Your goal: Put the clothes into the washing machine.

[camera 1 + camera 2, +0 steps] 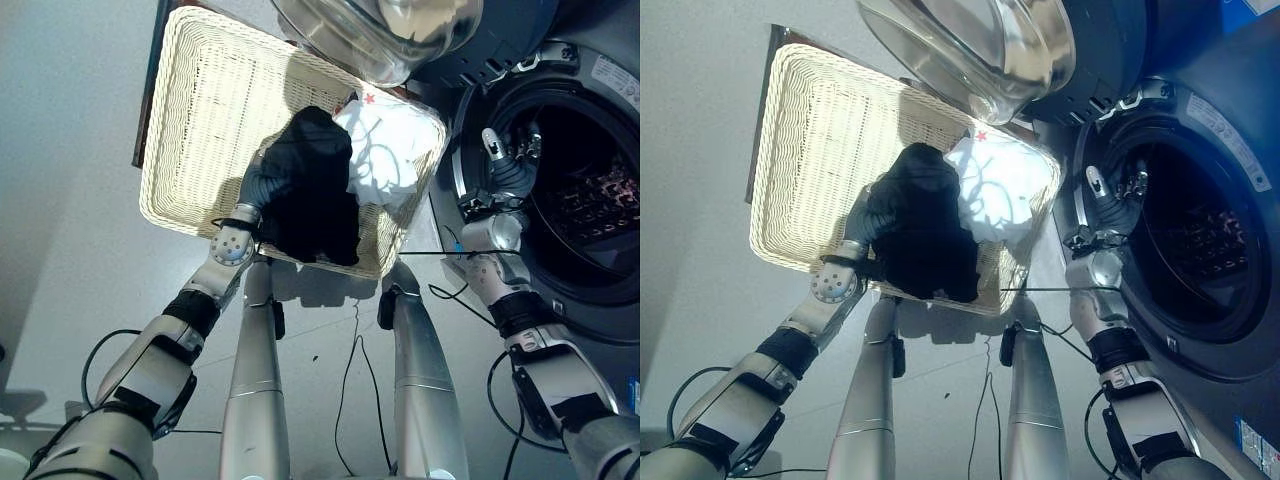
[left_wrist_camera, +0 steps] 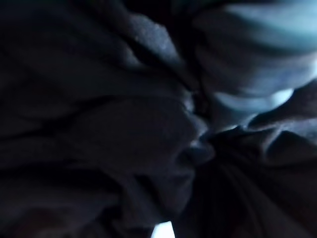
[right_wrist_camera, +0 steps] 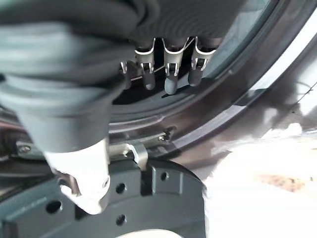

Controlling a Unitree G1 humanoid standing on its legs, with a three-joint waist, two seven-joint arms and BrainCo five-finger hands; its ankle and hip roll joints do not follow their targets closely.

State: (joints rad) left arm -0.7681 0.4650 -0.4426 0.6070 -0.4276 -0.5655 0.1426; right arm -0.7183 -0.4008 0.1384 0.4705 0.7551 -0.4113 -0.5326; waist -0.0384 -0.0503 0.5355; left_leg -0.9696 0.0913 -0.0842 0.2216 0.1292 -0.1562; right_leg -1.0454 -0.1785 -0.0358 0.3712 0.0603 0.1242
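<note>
On dark brown stand, wicker basket (image 1: 200, 120) beside washing machine (image 1: 600, 250); left hand (image 1: 262, 185) grip hidden in dark garment (image 1: 315, 190), right hand (image 1: 508, 165) relaxed, empty.

a laundry corner: open washing machine (image 1: 560, 180) beside a wicker basket (image 1: 200, 130) of clothes.

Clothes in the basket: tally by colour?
Black: 1, the black garment, draped over the left hand at the wicker basket; its fingers are hidden in the cloth.
White: 1, the white garment, lying in the basket beside it.
Total: 2.
The right hand holds nothing at the washing machine opening.
</note>
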